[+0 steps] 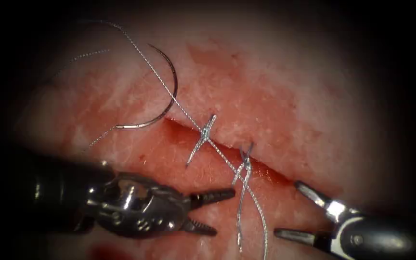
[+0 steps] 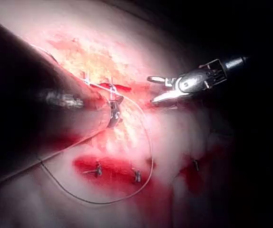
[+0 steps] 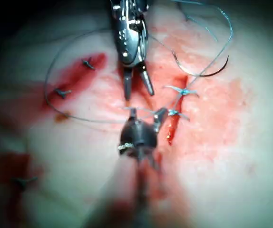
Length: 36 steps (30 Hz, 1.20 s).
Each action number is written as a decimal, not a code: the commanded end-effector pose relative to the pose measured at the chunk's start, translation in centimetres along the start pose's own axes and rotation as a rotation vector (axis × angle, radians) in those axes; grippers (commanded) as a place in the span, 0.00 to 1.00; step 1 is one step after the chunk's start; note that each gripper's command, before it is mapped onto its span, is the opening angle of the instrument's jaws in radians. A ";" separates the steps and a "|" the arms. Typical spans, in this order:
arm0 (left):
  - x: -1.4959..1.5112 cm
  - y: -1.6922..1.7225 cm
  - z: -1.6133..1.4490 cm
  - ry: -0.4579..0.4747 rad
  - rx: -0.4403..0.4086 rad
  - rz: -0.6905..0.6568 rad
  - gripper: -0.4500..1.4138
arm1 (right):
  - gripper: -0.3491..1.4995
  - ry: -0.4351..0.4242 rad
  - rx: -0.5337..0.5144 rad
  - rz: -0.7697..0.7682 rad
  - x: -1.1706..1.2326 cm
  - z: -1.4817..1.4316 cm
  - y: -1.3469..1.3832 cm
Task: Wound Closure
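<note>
Currently both tools are hovering with jaws parted, holding nothing: left tool (image 1: 208, 210), right tool (image 1: 294, 209). Needle (image 1: 162, 103) is lying free on the tissue (image 1: 275, 86), far-left of the cut (image 1: 227, 149), thread (image 1: 188, 118) trailing. Judged between stitches; regrasping the needle mid-curve is needed.

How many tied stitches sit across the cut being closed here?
2: one knot near the cut's upper-left end by the loose needle, another knot further right. More may be hidden.
</note>
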 end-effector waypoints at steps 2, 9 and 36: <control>0.00 0.10 0.12 0.007 -0.007 0.003 0.58 | 0.76 0.004 -0.010 0.005 -0.02 0.01 -0.01; 0.03 0.22 0.34 0.038 -0.022 0.072 0.57 | 0.76 0.007 -0.023 0.007 -0.03 0.02 0.00; 0.07 -0.22 0.01 0.105 -0.065 0.084 0.05 | 0.79 -0.005 0.020 -0.012 -0.06 0.50 -0.37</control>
